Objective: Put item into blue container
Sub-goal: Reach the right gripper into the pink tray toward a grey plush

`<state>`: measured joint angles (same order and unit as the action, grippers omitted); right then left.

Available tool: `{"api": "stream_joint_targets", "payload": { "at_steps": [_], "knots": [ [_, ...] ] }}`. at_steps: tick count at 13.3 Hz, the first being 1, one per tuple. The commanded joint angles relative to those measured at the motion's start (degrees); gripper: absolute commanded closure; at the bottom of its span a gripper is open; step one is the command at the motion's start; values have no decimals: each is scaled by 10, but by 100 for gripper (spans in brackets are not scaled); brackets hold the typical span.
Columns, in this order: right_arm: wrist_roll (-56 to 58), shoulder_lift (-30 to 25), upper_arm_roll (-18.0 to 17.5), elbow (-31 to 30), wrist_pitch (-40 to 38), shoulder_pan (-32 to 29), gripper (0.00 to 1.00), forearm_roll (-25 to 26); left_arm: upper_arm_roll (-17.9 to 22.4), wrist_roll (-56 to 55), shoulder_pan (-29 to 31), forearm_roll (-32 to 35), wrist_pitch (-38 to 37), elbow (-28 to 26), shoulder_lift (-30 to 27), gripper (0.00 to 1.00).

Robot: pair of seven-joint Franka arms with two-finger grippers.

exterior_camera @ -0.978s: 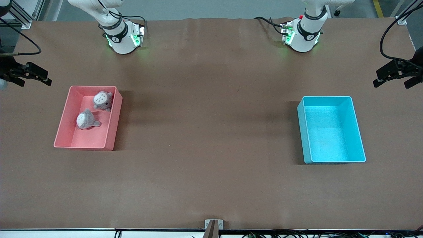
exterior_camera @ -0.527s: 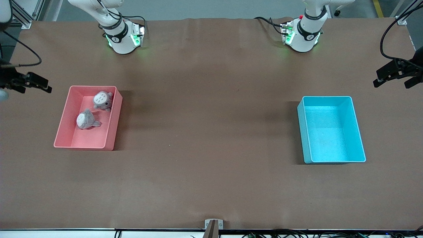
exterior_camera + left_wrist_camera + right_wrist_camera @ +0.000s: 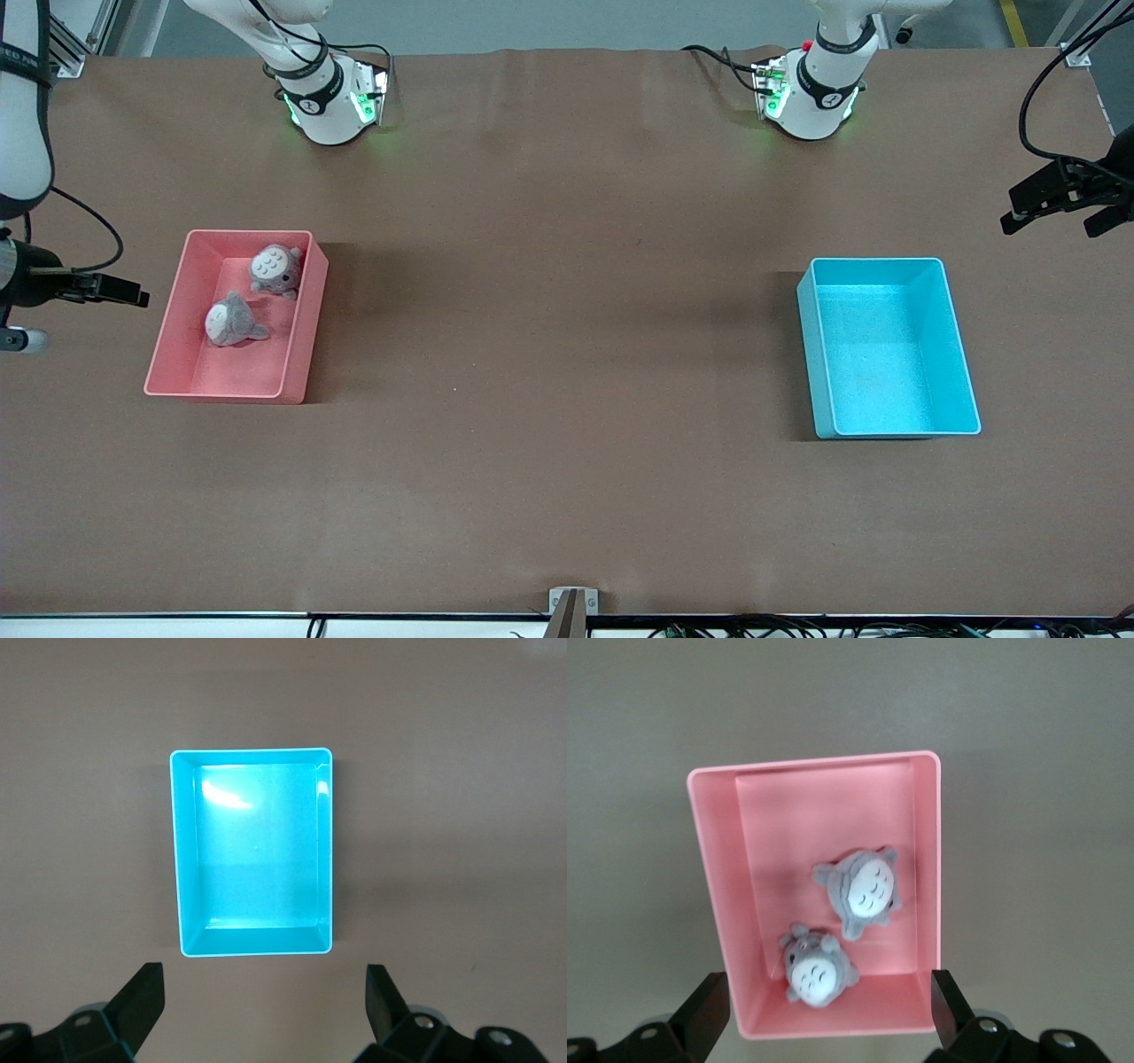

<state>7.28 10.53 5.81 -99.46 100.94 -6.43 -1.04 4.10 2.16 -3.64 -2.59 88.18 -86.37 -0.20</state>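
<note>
1. Blue container sits empty on the table toward the left arm's end. Its long axis runs from near the front camera toward the arms' bases.
2. Pink bin sits toward the right arm's end, well apart from the blue container, same orientation. It holds two grey plush toys, both in the half of the bin farther from the front camera.
3. Nearer plush lies beside the bin's wall on the right gripper's side; farther plush lies close to the bin's corner nearest the right arm's base.
4. Right gripper hangs just outside the pink bin, fingers apart, holding nothing. In its wrist view both toys sit between the spread fingers; judged the nearer arm for the pick.
5. Left gripper waits beside the blue container, above the table at the left arm's end, fingers apart, empty.
</note>
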Motion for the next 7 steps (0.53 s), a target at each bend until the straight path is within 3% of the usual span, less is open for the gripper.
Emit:
{"api": "stream_joint_targets", "payload": {
  "at_steps": [1,7],
  "knots": [
    [5,-17,-6,-90,86,-8,0,-2,-1,-1,0,12,0,-7,-9,0],
    [5,-13,-6,-264,353,-15,0,-4,-1,-1,0,12,0,-7,-9,0]
  ]
}}
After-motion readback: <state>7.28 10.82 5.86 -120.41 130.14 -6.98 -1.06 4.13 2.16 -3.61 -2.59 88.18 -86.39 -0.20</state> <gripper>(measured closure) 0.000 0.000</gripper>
